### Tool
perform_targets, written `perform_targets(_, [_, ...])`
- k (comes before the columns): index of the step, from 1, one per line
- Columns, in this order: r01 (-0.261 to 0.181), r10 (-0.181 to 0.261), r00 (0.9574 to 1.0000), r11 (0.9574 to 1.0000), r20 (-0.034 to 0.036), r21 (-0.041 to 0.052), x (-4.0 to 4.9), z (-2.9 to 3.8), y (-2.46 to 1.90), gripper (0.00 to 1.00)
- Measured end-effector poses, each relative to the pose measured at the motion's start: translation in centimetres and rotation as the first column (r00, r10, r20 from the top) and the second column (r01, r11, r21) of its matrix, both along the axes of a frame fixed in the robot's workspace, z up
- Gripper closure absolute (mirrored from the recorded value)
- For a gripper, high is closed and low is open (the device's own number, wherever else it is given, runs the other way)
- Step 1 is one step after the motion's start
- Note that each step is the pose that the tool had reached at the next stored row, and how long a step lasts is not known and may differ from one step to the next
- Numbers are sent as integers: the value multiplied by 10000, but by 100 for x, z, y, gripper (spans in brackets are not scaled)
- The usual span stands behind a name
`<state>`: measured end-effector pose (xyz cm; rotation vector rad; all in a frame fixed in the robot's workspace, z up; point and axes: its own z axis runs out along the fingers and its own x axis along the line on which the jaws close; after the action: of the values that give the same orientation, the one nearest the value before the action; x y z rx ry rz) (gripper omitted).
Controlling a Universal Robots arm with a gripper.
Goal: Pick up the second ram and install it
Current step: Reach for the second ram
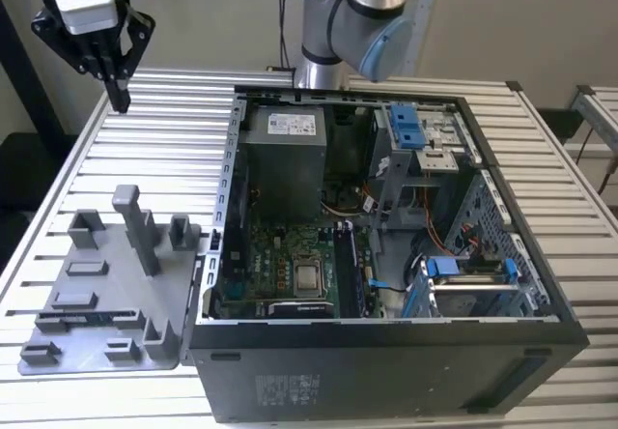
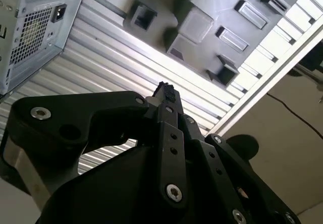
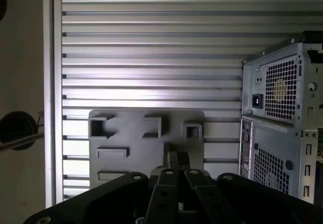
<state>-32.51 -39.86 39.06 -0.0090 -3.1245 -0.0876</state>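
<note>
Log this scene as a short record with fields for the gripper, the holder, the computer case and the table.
gripper: black gripper, fingers together, nothing seen between them, above the table near its edge at the exterior view's left
holder: grey plastic holder with upright pegs, on the table beside the case, toward the exterior view's left
case: open black PC case, green motherboard exposed
table: ribbed aluminium table

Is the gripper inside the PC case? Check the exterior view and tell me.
No, in the exterior view the gripper hangs over the slatted table, well off to the exterior view's left of the PC case.
</note>
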Motion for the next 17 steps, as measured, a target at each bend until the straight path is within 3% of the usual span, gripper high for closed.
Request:
perform_targets(11, [-21, 21, 10000, 10000, 1, -1, -302, -7, 0, 89])
perform_targets(17, [-27, 27, 10000, 10000, 6, -1, -421, -9, 0, 89])
